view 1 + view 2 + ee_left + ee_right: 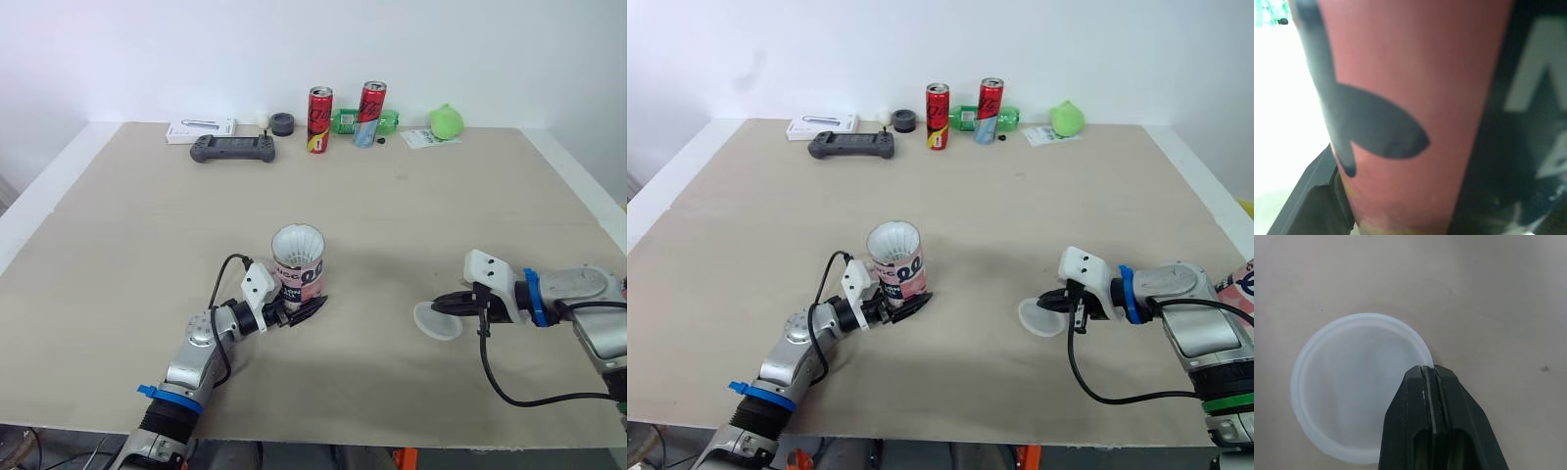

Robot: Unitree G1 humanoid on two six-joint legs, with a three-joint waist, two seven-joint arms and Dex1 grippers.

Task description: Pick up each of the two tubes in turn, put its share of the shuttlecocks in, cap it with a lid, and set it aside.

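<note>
The tube (299,266) is standing upright on the near left part of the table (392,215), its pink and black label facing the robot and a white shuttlecock (297,241) showing at its open mouth. The left gripper (297,311) is clasping the tube low down, one black finger on either side of its base. Well apart to the right, the right gripper (1434,382) is pinching the rim of a clear lid (1352,396) with its fingers pressed together. Along the far edge, a dark game controller (232,148) is lying just in front of a white box (200,129). Right of them, two red cans (319,119) are standing by a green bottle (345,120) on its side, then a green ball (446,120). The tabletop is pale beige, and a plain white wall (294,49) is rising behind it.
</note>
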